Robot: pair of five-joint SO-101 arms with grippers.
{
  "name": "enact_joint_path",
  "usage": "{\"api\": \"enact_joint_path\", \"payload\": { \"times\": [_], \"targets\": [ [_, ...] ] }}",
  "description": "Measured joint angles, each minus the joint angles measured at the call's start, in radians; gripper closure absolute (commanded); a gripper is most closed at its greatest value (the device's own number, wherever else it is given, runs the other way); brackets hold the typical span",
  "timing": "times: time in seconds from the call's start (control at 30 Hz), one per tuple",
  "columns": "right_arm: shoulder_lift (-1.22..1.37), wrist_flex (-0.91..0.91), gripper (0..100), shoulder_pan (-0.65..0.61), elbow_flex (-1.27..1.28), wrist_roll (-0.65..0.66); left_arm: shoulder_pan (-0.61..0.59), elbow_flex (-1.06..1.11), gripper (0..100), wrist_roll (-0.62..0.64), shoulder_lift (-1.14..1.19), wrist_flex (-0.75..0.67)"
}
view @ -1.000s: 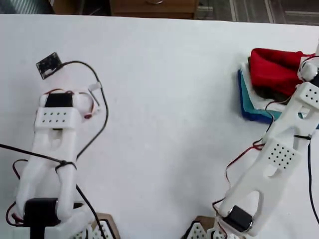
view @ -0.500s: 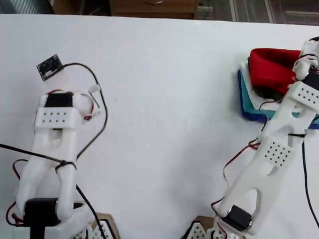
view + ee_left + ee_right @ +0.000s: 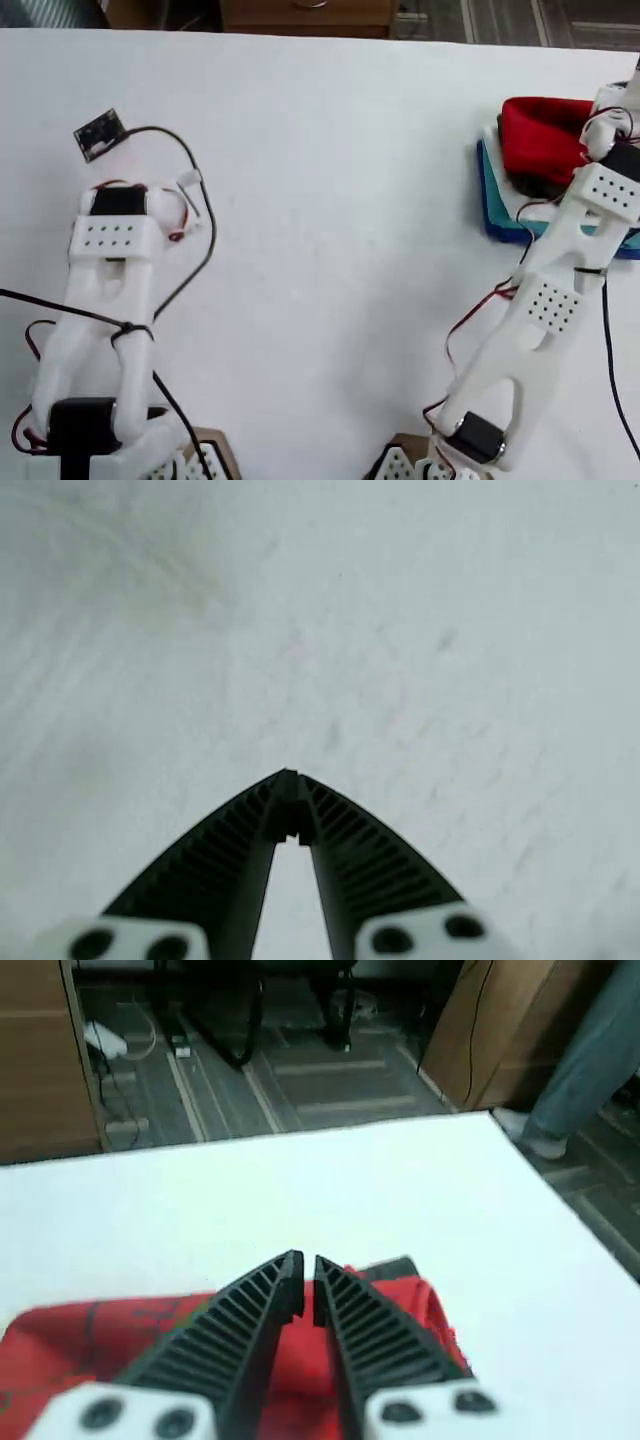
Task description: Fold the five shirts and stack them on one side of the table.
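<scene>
A stack of folded shirts lies at the table's right edge. A red shirt is on top, with dark, white and blue shirts under it. The right arm stretches over the stack's right side. In the right wrist view my right gripper hangs just above the red shirt, shut to a thin slit with nothing held. The left arm is folded back at the left. My left gripper is shut, tips touching, over bare white table.
A small black board on a black cable lies at the far left. The white table is bare between the arms. Past the table's far edge are the floor and wooden furniture.
The right arm has swung a little to the left, inward over the stack. The left arm has not moved.
</scene>
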Motion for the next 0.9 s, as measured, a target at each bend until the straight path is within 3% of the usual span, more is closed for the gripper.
{"api": "enact_joint_path", "payload": {
  "times": [0.2,0.33,0.9],
  "targets": [
    [-0.121,0.344,97.8,0.015,-0.011,0.064,0.000,0.000,97,0.000,0.000,0.000],
    [-0.126,0.397,97.8,0.015,-0.011,0.068,0.000,0.000,97,0.000,0.000,0.000],
    [0.083,-0.035,97.8,0.017,-0.011,0.066,-0.043,0.000,97,0.000,0.000,0.000]
  ]
}}
